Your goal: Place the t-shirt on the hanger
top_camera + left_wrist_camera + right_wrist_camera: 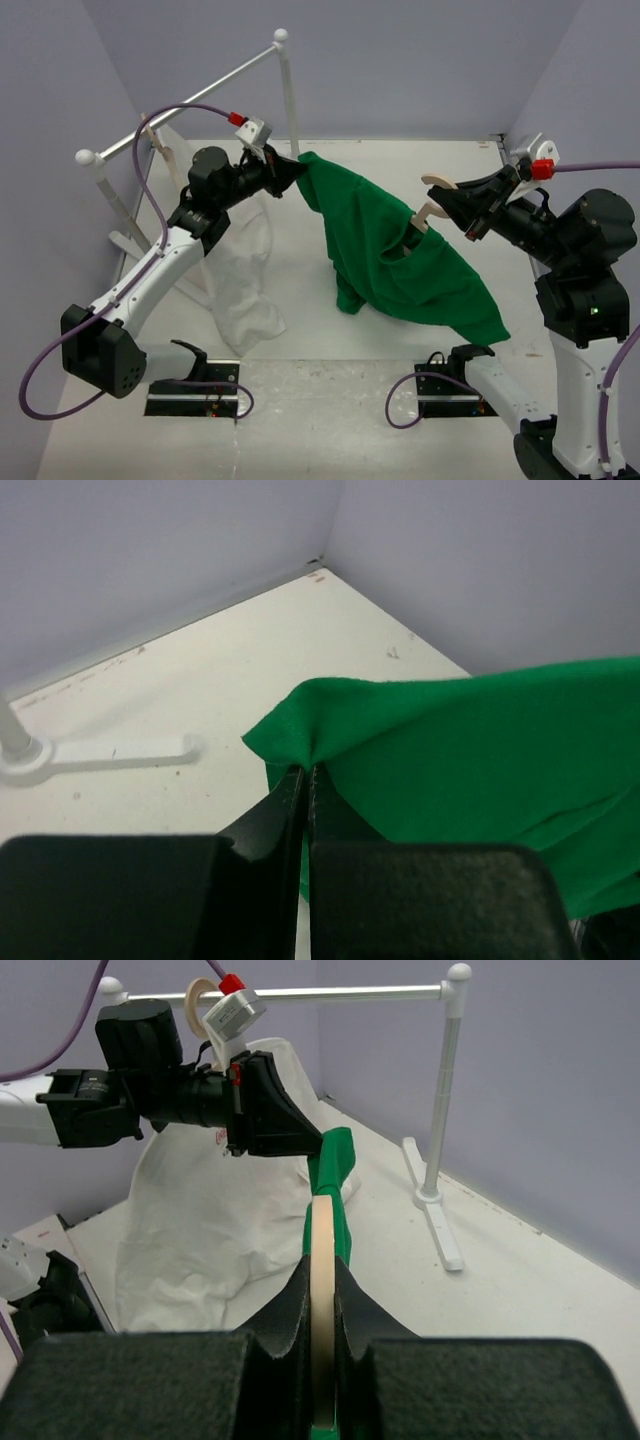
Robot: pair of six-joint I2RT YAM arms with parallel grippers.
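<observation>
The green t-shirt (400, 260) hangs stretched in the air between my two grippers, its lower part drooping onto the table. My left gripper (296, 168) is shut on the shirt's upper left edge (300, 735). My right gripper (445, 205) is shut on the beige hanger (432, 210). Its hook sticks out above the fingers and its body goes into the shirt's neck opening. In the right wrist view the hanger (322, 1290) stands edge-on between the shut fingers (290, 1305), with green cloth (335, 1165) beyond it.
A white clothes rail (190, 105) stands at the back left; its foot (60, 752) shows in the left wrist view. A white translucent garment (240, 280) hangs from a second hanger on the rail and droops onto the table. Lilac walls close in the back and sides.
</observation>
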